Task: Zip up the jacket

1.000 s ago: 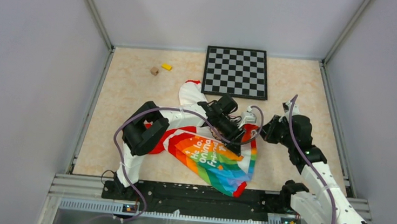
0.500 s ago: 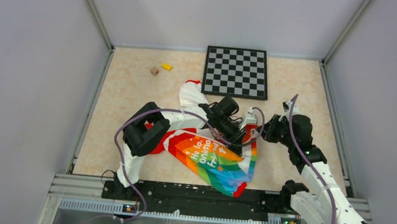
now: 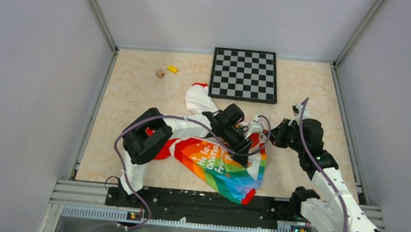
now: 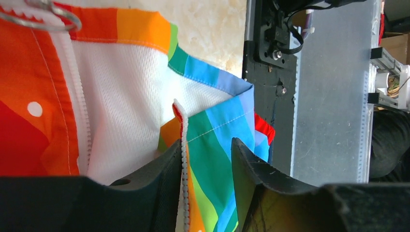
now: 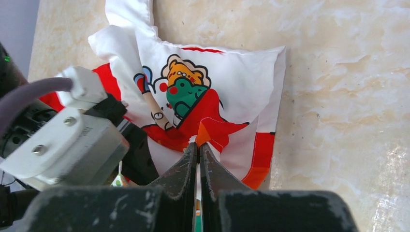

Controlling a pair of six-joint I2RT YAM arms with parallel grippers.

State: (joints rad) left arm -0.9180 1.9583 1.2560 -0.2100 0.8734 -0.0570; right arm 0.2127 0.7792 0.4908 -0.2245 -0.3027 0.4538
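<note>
The jacket looks soft and floppy, so hold its zipper edge: the left gripper is spread around it mid-frame, and the right gripper pinches cloth.

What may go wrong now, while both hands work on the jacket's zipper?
1. The left hand is open, and the zipper edge lies against one finger, so closing may miss it.
2. The right hand pinches only a small fold of the jacket; a pull may free it.
</note>
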